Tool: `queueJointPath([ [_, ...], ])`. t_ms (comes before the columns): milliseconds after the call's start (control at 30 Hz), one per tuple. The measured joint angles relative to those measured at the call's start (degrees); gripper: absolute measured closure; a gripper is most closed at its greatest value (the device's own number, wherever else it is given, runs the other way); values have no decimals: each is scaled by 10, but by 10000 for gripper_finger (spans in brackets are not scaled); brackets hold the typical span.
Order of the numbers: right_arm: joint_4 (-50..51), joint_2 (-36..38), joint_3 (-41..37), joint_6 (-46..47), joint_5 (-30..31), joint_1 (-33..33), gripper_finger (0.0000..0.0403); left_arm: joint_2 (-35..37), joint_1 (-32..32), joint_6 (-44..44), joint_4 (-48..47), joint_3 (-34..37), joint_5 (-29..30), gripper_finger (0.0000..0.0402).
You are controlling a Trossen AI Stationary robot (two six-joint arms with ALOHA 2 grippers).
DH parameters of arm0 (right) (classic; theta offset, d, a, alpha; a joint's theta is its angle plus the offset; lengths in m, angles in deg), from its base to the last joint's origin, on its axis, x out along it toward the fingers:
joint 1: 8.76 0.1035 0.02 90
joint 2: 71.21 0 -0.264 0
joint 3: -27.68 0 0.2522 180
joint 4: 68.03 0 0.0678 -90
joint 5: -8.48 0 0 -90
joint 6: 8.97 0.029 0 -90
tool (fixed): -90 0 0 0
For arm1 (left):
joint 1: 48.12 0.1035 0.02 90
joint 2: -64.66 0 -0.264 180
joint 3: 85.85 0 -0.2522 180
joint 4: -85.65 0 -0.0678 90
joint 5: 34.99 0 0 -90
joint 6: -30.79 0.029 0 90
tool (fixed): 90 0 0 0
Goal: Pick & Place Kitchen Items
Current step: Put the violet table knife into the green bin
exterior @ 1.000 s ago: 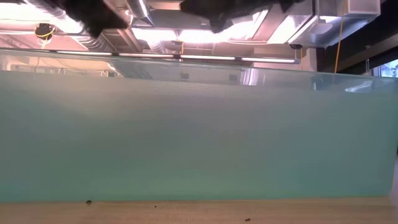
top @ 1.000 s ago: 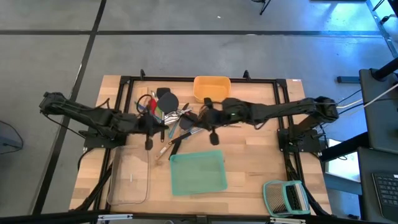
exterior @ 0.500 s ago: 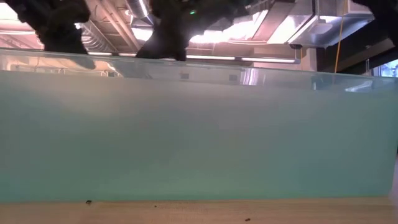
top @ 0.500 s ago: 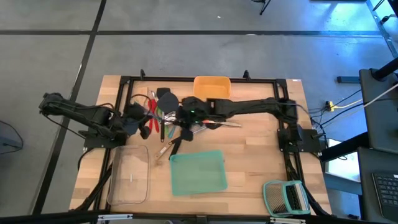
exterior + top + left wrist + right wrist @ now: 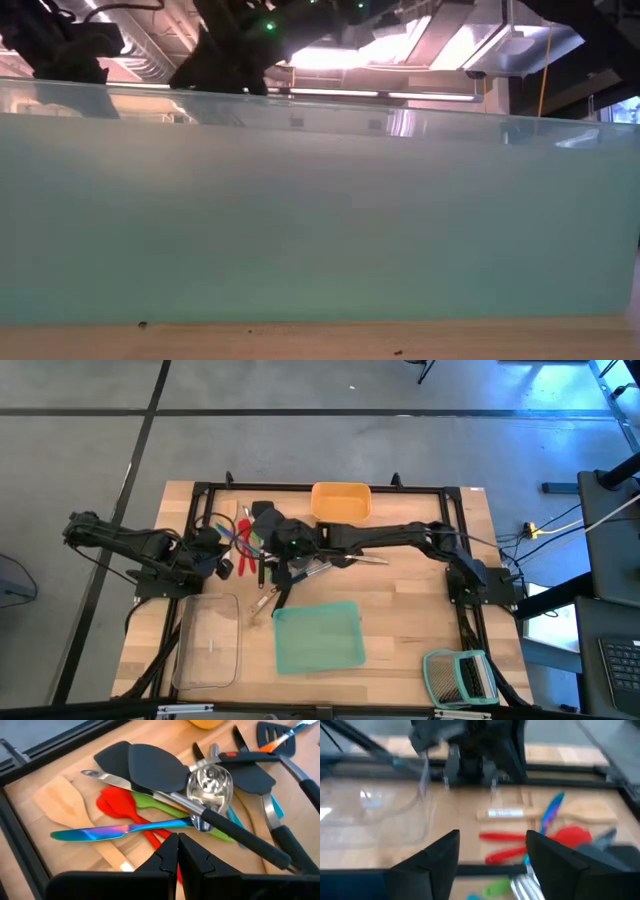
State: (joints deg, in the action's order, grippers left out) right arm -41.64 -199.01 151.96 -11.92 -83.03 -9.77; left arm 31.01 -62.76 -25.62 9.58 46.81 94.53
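The kitchen items (image 5: 262,545) lie in a loose pile on the wooden table (image 5: 410,620), toward its far edge and left of the middle, just left of the yellow tray (image 5: 340,502) that stands at the far edge. The left wrist view shows the pile closely: two black spatulas (image 5: 150,767) overlap at the top, a steel scoop (image 5: 210,782) with a black handle lies across them, a red spatula (image 5: 120,805) and a green-handled tool (image 5: 160,807) sit underneath, an iridescent knife (image 5: 110,831) runs across the front, and a wooden spoon (image 5: 65,805) lies on the side by the black frame. The left gripper (image 5: 177,851) hovers at the left side of the pile, its fingers pressed together with nothing between them. The right arm reaches across the table from the right edge, and the right gripper (image 5: 492,851) hangs over the pile with its fingers spread wide apart and empty. A teal tray (image 5: 317,636) sits near the front edge around the middle, a clear tray (image 5: 208,642) beside it toward the front left corner, and a green-framed rack (image 5: 459,677) at the front right corner.
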Motion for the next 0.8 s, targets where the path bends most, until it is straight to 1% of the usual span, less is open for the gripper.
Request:
queueJointPath([
  [133,-3,-1,0,11,9,-8,161,15,0,0,-5,0,5,398],
  [267,31,1,-1,15,31,-14,166,17,0,19,-9,0,6,398],
  [333,39,4,-1,16,30,-12,168,12,0,0,-7,2,20,398],
  [400,49,8,-1,21,19,-7,169,5,0,-42,2,10,43,398],
  [433,60,11,-1,21,9,-3,169,2,0,-60,13,16,47,398],
  [500,78,14,-1,21,-9,4,169,-7,2,-66,42,28,48,398],
  [667,200,48,-1,18,-47,25,169,-40,32,11,83,33,25,395],
  [733,256,64,-1,6,-47,34,169,-53,55,55,110,30,-5,390],
  [800,318,78,-1,-9,-47,42,169,-68,86,100,137,21,-47,382],
])
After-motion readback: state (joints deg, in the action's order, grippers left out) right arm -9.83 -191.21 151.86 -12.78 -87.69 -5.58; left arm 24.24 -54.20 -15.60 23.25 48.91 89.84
